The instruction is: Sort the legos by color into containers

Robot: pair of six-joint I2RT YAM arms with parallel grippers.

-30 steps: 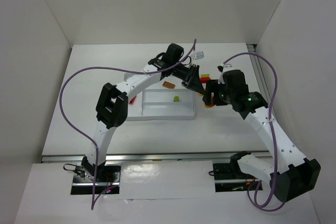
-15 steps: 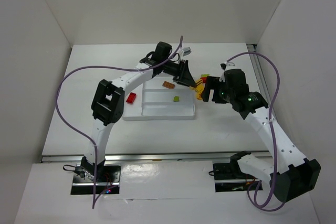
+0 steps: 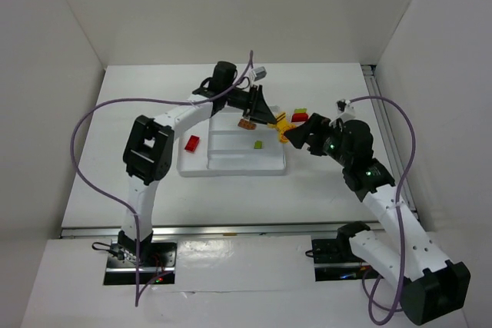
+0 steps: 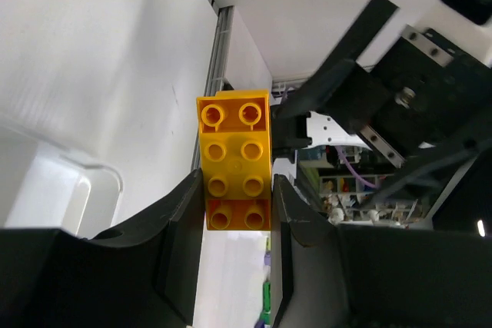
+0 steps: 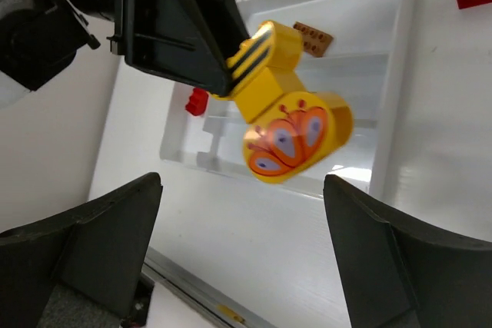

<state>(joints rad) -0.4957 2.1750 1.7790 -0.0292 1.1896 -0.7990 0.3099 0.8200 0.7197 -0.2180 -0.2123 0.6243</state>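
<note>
The left tool is clamping a yellow plastic studded brick by its sides, holding it above the right end of the shallow white compartmented plastic tray. The brick's lower end is sitting hidden between the fingers. Its orange butterfly print is showing only in the right wrist view.

The right tool is hovering just right of the tray, fingers spread wide, gripping nothing.

Inside the tray, a small red brick is lying in the left section, an orange-brown brick in the far section and a lime green brick in the middle one.

Right of the tray, a red piece is lying on the bench. A greenish piece beside it is too small to make out.
</note>
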